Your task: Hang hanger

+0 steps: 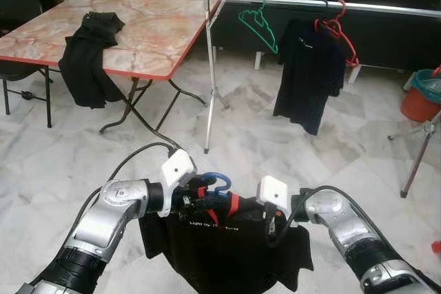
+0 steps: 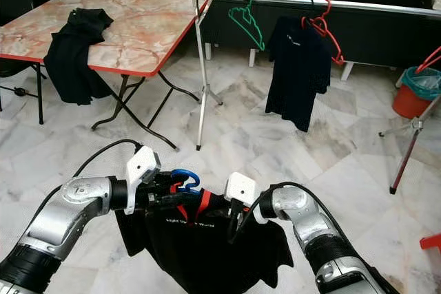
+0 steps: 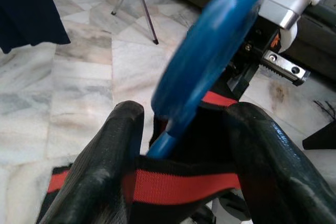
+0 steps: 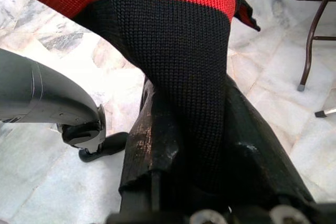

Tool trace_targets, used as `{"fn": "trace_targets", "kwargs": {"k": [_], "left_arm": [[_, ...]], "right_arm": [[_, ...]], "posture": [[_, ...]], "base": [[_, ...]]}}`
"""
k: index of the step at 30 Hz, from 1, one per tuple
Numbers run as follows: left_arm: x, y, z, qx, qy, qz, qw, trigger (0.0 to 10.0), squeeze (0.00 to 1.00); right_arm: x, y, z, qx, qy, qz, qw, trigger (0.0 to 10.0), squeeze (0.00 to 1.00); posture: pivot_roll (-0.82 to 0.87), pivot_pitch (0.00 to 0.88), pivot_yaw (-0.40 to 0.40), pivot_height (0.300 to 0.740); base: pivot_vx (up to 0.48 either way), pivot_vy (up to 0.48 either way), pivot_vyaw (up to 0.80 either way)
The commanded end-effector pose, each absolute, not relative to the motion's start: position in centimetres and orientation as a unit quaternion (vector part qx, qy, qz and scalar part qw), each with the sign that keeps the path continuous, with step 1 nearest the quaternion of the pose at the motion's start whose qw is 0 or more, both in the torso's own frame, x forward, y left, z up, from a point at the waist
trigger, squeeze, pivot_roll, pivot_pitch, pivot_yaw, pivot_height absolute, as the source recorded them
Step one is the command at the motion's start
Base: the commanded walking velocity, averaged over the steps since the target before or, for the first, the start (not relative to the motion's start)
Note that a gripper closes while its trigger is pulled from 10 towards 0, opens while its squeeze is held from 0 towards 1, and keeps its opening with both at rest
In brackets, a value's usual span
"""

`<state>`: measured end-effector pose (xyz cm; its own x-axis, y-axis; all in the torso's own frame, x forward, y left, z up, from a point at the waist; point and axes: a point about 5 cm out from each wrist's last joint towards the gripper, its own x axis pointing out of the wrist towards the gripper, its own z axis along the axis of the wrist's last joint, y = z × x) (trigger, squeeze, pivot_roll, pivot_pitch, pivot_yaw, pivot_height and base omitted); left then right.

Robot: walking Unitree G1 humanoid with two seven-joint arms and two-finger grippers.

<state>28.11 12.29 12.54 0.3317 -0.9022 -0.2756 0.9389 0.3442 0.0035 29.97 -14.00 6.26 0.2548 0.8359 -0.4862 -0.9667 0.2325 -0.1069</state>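
Closest in, the left gripper [image 1: 204,195] is open around the neck of a blue hanger [image 1: 219,182], its fingers [image 3: 105,166] apart at the red-trimmed collar of a black shirt [image 1: 220,246] that is draped on it. The right gripper [image 1: 270,228] is clamped on the shirt's shoulder fabric, as the right wrist view shows black-and-red knit squeezed between its fingers [image 4: 152,150]. The shirt and hanger are low in front of the robot, above the marble floor [image 1: 275,135].

Farther off stands a clothes rail [image 1: 310,3], well apart from the grippers. A bare green hanger [image 1: 260,24], a bare red hanger [image 1: 339,29] and another black shirt [image 1: 310,74] already hang on it. To the left, a folding table [image 1: 151,25] holds one more dark garment [image 1: 89,53] spilling over its edge.

Judging by this, the shirt seems to be on its hanger and gripped; what remains is to approach the rail, lift the hook over the bar, probably in the gap near the green hanger, and let go.
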Motion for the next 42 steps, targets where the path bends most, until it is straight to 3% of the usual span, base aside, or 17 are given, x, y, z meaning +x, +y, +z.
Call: {"fn": "trace_targets", "kwargs": {"k": [1,15,32,35,42], "left_arm": [[27.8,12.4,12.4,0.094,0.12,-0.571,0.807,10.0,0.0],[28.9,12.2,12.8,0.138,0.094,-0.539,0.826,10.0,0.0],[28.4,11.8,11.6,0.242,0.121,-0.553,0.788,10.0,0.0],[28.3,12.3,11.1,0.296,0.138,-0.549,0.77,10.0,0.0],[28.5,13.6,10.8,0.344,0.156,-0.527,0.761,10.0,0.0]], "right_arm": [[30.6,-13.8,7.2,-0.2,0.144,0.585,0.773,10.0,0.0],[30.5,-13.7,7.2,-0.201,0.144,0.59,0.769,10.0,0.0],[30.4,-13.5,7.1,-0.2,0.144,0.594,0.766,10.0,0.0],[30.5,-13.5,7.1,-0.2,0.143,0.593,0.766,10.0,0.0],[30.5,-13.6,7.1,-0.203,0.146,0.593,0.766,10.0,0.0]], "posture": [[0.06,0.049,0.007,0.74],[0.07,0.052,0.005,0.74],[0.07,0.052,0.007,0.74],[0.07,0.052,0.007,0.74],[0.07,0.051,0.009,0.74]], "base": [[0.0,0.0,0.0],[0.0,0.0,0.0],[0.0,0.0,0.0],[0.0,0.0,0.0],[0.0,0.0,0.0]]}}
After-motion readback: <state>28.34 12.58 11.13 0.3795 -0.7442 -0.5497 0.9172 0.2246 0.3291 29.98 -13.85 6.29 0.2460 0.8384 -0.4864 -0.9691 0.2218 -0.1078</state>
